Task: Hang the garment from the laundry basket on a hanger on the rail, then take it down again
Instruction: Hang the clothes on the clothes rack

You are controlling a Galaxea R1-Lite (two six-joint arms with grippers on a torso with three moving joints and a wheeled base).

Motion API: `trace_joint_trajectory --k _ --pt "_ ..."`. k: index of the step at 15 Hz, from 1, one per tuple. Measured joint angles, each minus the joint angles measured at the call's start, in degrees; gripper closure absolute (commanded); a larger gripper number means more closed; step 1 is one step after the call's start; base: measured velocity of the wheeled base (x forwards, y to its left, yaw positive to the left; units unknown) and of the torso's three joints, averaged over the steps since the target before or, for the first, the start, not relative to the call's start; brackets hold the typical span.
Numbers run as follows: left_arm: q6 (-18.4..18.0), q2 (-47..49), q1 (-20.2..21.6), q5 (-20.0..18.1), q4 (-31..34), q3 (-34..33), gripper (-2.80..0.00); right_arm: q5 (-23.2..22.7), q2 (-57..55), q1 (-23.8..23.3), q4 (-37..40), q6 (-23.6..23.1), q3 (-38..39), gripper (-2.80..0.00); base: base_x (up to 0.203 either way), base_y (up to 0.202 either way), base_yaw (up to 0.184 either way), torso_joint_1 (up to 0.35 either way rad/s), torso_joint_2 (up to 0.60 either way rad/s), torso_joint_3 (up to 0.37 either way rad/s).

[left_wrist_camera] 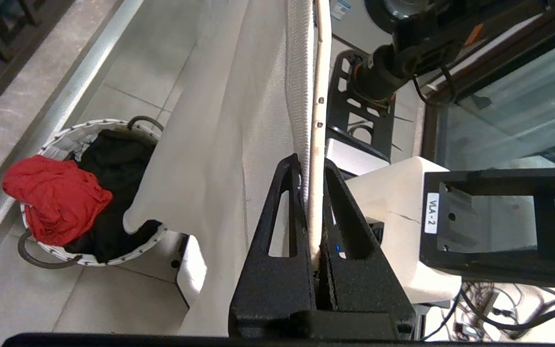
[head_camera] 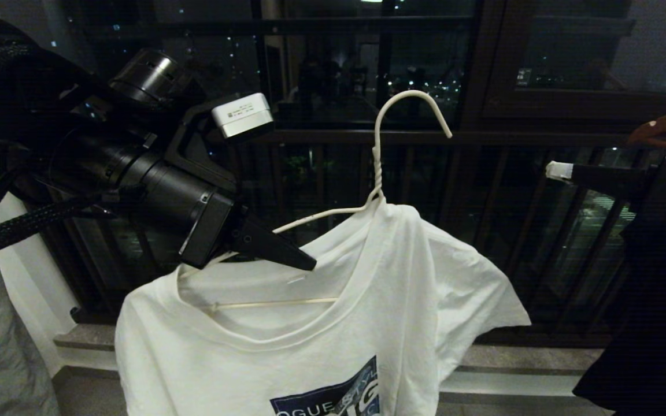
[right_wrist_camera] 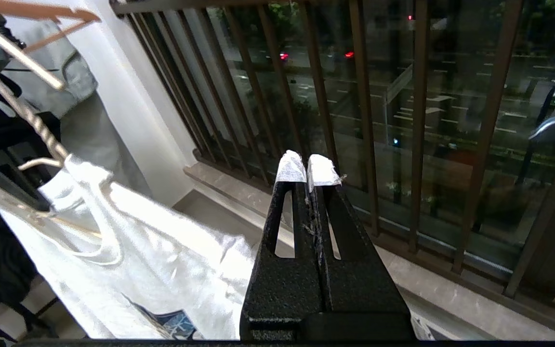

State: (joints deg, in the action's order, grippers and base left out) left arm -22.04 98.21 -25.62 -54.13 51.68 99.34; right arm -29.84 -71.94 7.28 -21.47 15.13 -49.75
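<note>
Dark balcony railing (head_camera: 367,137) with vertical bars fills the background, city lights behind it. Hanging in front of it, the white T-shirt (head_camera: 310,323) with its blue chest print is draped on the thin white wire hanger (head_camera: 377,167), whose hook stands free in the air, on no rail. The left tool (head_camera: 287,254) is clamped narrow on the hanger's left shoulder wire at the shirt's collar. On the tiled floor below, the round laundry basket (left_wrist_camera: 56,140) holds red and black clothes. The right tool (head_camera: 558,171), its taped tips pressed together and holding nothing, sits near the railing, well apart from the shirt.
</note>
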Motion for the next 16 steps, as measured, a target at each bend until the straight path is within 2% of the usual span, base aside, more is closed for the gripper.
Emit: trace_joint_trajectory --k 6,16 --pt "-1.63 -0.13 -1.14 0.09 -0.01 -1.42 0.0 -1.89 -0.15 0.11 0.0 -0.06 0.37 0.0 0.0 0.0 0.0 0.255 -0.55 -0.3" --pt "-1.8 -0.02 -2.65 0.38 -0.11 -2.51 0.0 -2.57 -0.17 0.16 -0.02 -0.09 0.69 0.0 0.0 0.0 0.0 0.163 -0.35 -0.184"
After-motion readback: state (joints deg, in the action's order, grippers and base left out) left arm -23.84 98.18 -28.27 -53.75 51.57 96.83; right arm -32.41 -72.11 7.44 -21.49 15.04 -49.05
